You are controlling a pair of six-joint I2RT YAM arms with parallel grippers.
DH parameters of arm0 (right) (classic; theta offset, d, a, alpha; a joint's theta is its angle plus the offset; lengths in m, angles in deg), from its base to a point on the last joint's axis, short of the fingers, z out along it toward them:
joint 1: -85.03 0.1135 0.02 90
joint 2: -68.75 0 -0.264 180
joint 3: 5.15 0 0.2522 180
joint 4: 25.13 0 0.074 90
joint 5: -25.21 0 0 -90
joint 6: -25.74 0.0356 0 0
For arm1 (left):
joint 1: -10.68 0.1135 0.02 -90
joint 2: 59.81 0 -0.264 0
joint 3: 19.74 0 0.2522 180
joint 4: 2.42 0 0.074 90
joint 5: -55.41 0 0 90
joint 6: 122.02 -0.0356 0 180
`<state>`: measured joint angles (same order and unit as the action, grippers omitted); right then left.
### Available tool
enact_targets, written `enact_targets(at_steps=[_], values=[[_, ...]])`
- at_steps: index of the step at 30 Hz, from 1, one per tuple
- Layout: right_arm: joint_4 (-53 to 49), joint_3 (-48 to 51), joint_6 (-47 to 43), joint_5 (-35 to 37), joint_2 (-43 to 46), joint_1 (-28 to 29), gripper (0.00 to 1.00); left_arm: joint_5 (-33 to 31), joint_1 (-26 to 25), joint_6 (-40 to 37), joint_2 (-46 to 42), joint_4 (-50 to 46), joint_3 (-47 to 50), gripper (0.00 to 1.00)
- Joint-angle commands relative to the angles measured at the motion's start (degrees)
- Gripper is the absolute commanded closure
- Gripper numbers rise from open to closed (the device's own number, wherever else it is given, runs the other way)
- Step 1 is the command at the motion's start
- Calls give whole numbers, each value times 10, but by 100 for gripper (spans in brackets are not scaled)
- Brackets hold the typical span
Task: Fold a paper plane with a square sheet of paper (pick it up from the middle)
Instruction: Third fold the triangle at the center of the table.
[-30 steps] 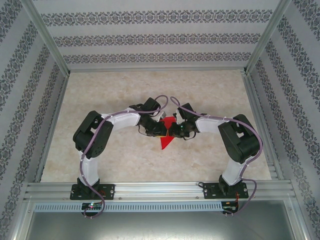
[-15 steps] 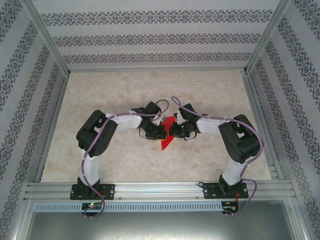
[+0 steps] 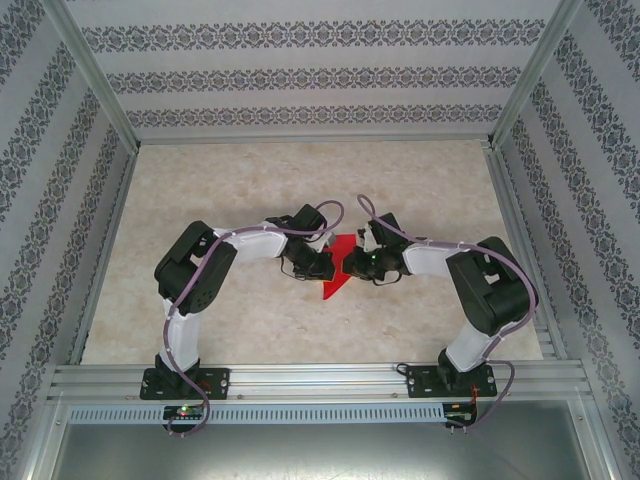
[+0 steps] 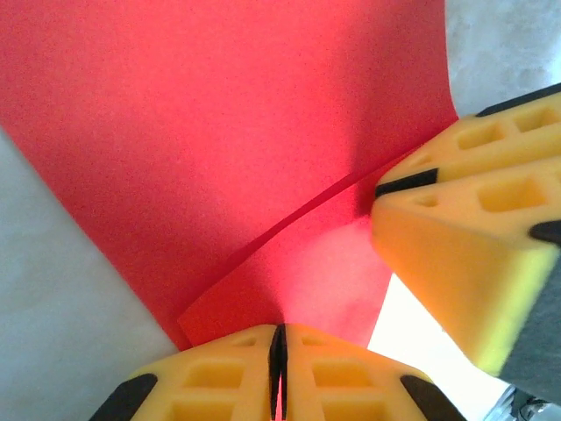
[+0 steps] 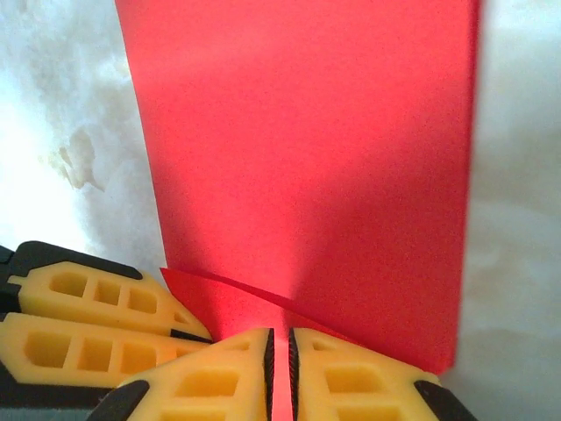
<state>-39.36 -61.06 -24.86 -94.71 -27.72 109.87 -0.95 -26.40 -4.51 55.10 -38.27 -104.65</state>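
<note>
Paper plane [image 3: 335, 280], half folded, is pinched by left hand [image 4: 279, 340], with right hand [image 5: 280, 342] slightly open beside it.

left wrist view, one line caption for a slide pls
Left hand pinches the folded red paper, with the right hand's fingers at its edge.

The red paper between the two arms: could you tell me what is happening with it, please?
Both arms meet over the middle of the table, folding a red paper that has a pointed tip toward their bases. The left gripper is shut on one edge of it, and the right gripper is slightly open right beside, their fingers nearly touching. Overlapping layers show in the wrist views, but it is not yet a finished plane.
</note>
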Motion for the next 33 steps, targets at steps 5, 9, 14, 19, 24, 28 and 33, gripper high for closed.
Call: enact_targets(at_steps=[5,9,14,19,24,28,33], values=[[58,46,67,-14,46,5,85,-81,-14,-34,50,-66,20,86],[54,42,60,-8,27,7,86,-85,-15,-40,50,-71,21,86],[34,43,36,13,6,-4,87,-99,-16,-44,40,-76,26,86],[-4,38,7,47,-1,-15,88,-111,-16,-53,39,-86,28,86],[-31,34,-10,80,12,-28,90,-121,-16,-59,38,-92,30,86],[-33,27,-12,90,14,-42,91,-124,-16,-60,39,-92,35,86],[-26,22,-9,95,6,-54,91,-124,-16,-63,38,-94,35,87]])
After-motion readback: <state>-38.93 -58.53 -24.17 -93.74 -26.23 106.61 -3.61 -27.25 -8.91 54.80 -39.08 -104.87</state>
